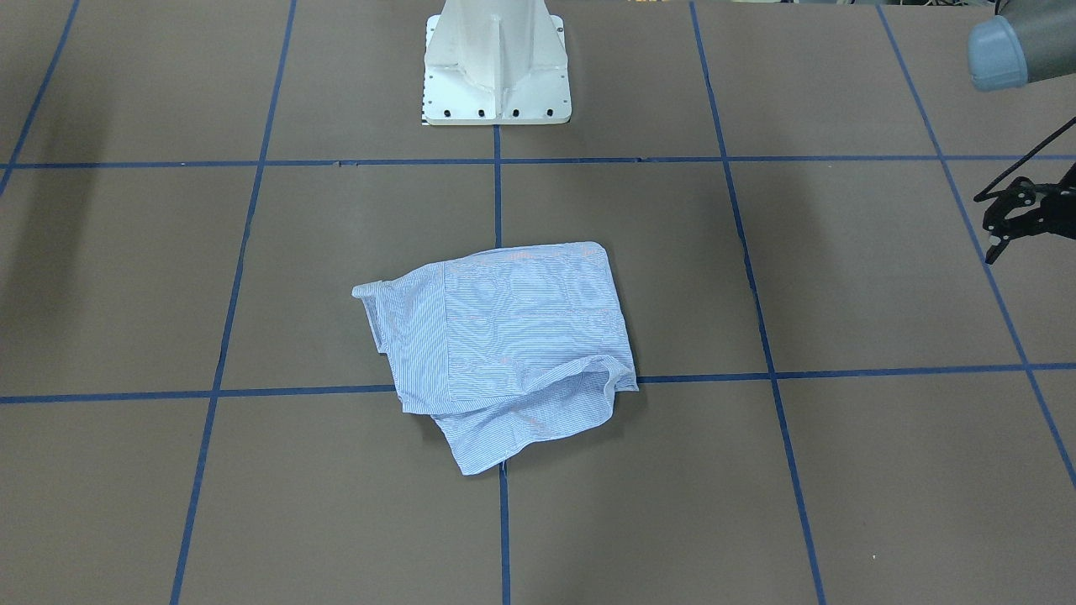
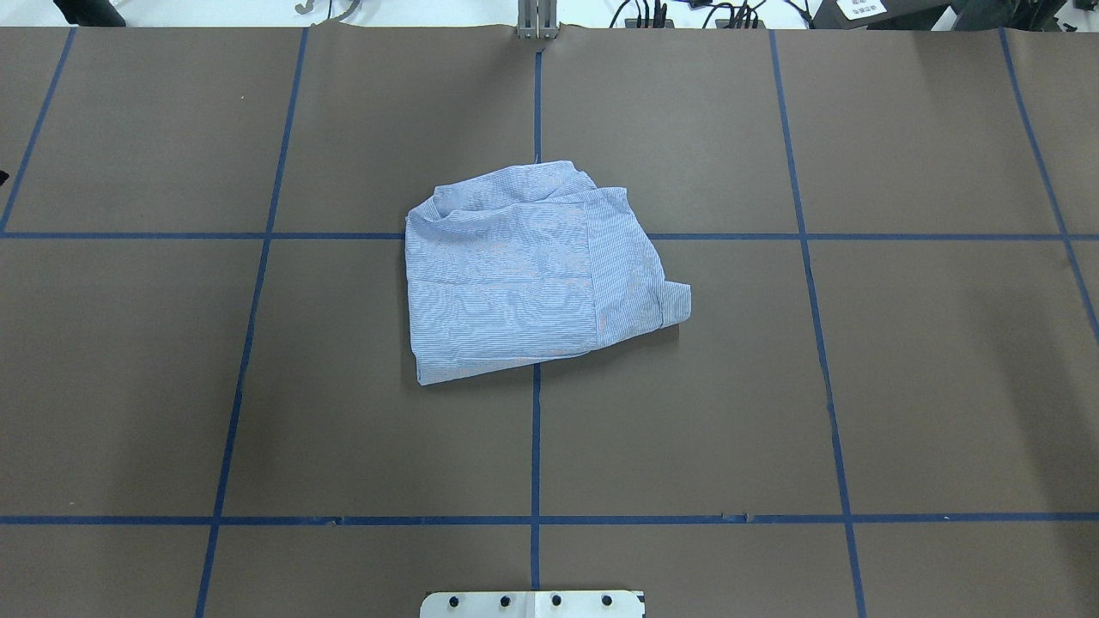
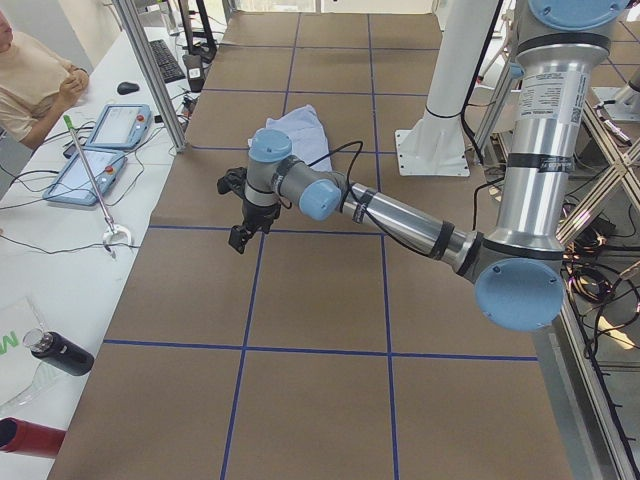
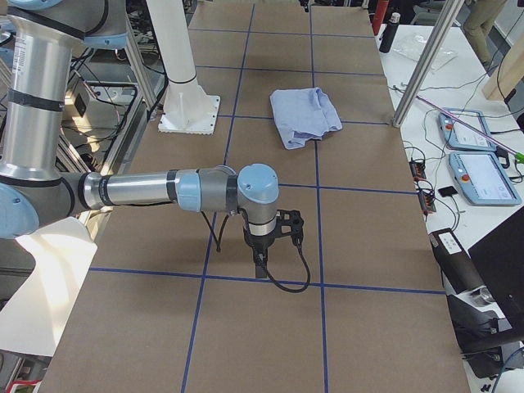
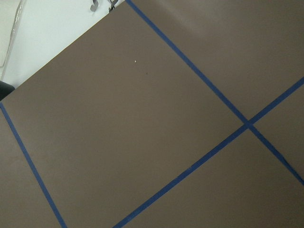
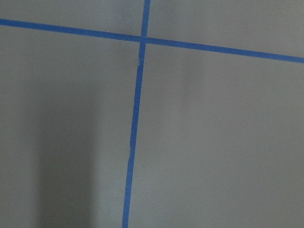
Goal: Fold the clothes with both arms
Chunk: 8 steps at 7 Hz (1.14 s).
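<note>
The clothes are one light blue-and-white striped shirt (image 1: 513,336), folded into a rough, rumpled rectangle at the table's middle (image 2: 524,275), touched by neither gripper. It also shows in the side views (image 3: 300,130) (image 4: 304,115). My left arm (image 3: 400,215) reaches out over bare table far from the shirt. Its left gripper (image 1: 985,228) (image 3: 235,215) hangs above the surface with its fingers apart and nothing between them. The right arm (image 4: 147,190) stretches over the table's other end; the right gripper (image 4: 260,264) is open. Both wrist views show brown table and blue tape lines.
The white pedestal base (image 1: 496,67) stands at the robot's edge of the table. Beyond the opposite edge are a seated person (image 3: 30,70), control tablets (image 3: 100,130), a black bottle (image 3: 60,355) and a metal post (image 3: 150,70). The right view shows the same tablets (image 4: 483,176) again.
</note>
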{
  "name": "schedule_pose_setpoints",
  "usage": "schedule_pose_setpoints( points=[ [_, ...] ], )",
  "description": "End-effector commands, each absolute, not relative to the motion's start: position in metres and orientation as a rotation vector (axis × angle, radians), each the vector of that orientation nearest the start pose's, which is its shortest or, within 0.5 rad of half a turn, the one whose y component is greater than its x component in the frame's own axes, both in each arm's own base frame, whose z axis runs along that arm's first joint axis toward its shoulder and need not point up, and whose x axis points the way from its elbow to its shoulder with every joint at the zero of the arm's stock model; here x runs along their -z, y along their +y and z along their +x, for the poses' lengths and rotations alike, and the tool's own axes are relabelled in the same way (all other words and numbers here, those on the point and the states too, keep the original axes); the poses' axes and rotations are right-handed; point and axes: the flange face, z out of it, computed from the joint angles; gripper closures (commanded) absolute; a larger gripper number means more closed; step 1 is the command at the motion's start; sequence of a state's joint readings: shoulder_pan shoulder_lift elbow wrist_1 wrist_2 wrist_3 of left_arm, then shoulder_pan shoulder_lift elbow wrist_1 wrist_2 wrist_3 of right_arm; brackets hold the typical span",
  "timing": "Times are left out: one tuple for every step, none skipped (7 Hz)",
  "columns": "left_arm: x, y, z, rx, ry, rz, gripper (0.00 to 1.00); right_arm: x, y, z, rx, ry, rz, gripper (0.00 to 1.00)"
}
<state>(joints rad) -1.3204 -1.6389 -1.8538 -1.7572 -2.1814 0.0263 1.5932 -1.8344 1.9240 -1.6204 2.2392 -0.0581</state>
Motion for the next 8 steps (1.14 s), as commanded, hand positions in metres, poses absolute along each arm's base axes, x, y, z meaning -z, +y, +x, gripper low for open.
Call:
schedule_pose_setpoints(
  points=[
    [-0.524, -0.510, -0.020, -0.328, 0.799, 0.365, 0.00, -0.621, -0.378, 0.080, -0.010, -0.673, 0.089, 0.00],
    [-0.562, -0.508, -0.046, -0.312, 0.788, 0.306, 0.00, -0.621, -0.378, 0.080, -0.011, -0.673, 0.092, 0.00],
    [-0.608, -0.500, -0.091, -0.322, 0.771, 0.309, 0.00, -0.621, -0.377, 0.080, -0.012, -0.673, 0.090, 0.00],
    [-0.644, -0.473, -0.094, -0.316, 0.778, 0.254, 0.00, -0.621, -0.377, 0.080, -0.012, -0.674, 0.090, 0.00],
    [-0.649, -0.465, -0.093, -0.297, 0.787, 0.208, 0.00, -0.621, -0.377, 0.080, -0.010, -0.674, 0.092, 0.00],
    [-0.643, -0.470, -0.095, -0.265, 0.783, 0.125, 0.00, -0.620, -0.378, 0.080, -0.009, -0.674, 0.094, 0.00],
    [-0.646, -0.465, -0.098, -0.267, 0.755, 0.110, 0.00, -0.620, -0.378, 0.080, -0.008, -0.674, 0.094, 0.00],
    [-0.649, -0.462, -0.098, -0.258, 0.756, 0.102, 0.00, -0.620, -0.378, 0.080, -0.008, -0.674, 0.094, 0.00]
  ],
)
